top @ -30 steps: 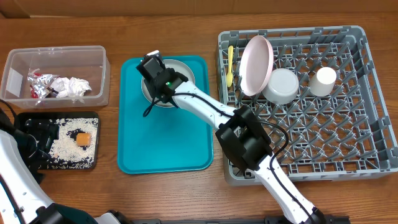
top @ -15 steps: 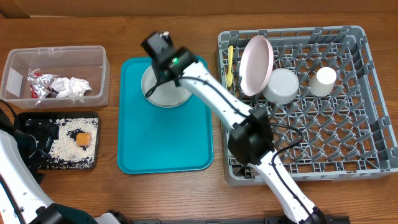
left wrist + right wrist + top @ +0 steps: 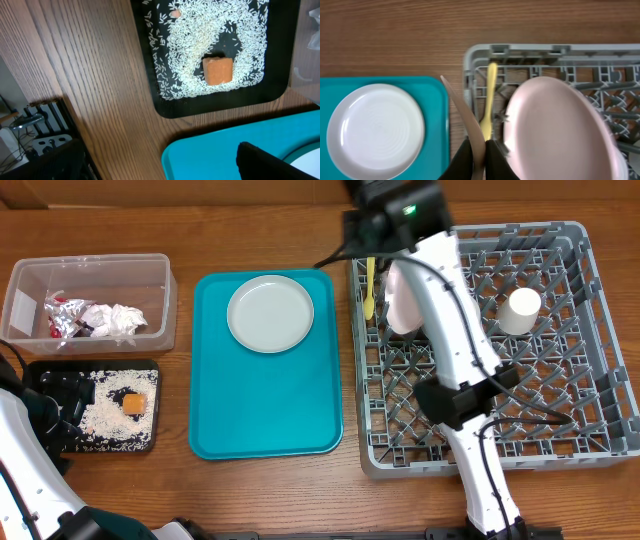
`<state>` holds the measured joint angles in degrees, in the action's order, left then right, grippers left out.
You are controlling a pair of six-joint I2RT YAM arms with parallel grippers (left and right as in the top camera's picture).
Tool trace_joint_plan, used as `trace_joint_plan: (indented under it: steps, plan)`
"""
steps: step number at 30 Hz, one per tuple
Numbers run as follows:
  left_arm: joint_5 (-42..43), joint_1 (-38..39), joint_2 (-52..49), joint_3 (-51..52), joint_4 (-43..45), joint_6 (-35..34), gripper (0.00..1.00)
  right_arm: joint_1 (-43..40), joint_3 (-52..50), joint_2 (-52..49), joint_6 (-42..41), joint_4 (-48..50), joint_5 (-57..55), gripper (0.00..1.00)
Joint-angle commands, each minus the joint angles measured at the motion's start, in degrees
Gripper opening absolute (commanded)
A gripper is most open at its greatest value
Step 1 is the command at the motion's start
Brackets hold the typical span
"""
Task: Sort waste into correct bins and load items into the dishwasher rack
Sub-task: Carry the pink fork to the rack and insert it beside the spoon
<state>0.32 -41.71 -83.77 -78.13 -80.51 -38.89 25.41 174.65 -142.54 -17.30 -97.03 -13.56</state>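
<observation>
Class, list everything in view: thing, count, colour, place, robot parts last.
tub: 1, clear, left
napkin: 1, white, in tub
foil wrapper: 1, silver, in tub
packet: 1, red, in tub
black tray: 1, black, beside tub
rice: scattered, white, on black tray
cube: 1, orange, on rice
teal tray: 1, teal, centre
flat plate: 1, white, on teal tray
rack: 1, grey, right
spoon: 1, yellow, in rack
tilted plate: 1, pink, in rack
cup: 1, white, in rack
fork: 1, pale, in right gripper
left gripper: 1, black, open, by black tray
right gripper: 1, black, shut on fork, by rack
</observation>
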Motion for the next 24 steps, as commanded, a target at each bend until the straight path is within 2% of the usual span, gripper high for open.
trace_joint_plan:
  steps: [1,11,15,19,21,22,24]
  plan:
    - [-0.76,0.11,0.63,0.20,0.02,-0.52,1.00,-1.81,-1.57,0.35,0.79,-0.02,6.88,0.04]
    - [-0.76,0.11,0.63,0.20,0.02,-0.52,1.00,-3.80,-10.49,0.35,0.52,-0.02,7.30,0.04]
    - [-0.76,0.11,0.63,0.20,0.02,-0.52,1.00,-3.80,-13.57,0.35,0.50,0.26,7.30,0.13]
    - [-0.76,0.11,0.63,0.20,0.02,-0.52,1.00,-3.80,-16.48,0.35,0.50,2.27,9.03,0.26]
    - [-0.76,0.11,0.63,0.20,0.02,-0.52,1.00,-3.80,-17.27,0.35,0.55,3.74,11.61,0.46]
    - [-0.74,0.11,0.63,0.20,0.02,-0.52,1.00,-3.80,-17.27,0.35,0.55,4.76,12.90,0.59]
    - [-0.76,0.11,0.63,0.20,0.02,-0.52,1.00,-3.78,-16.98,0.37,0.50,5.33,13.18,0.63]
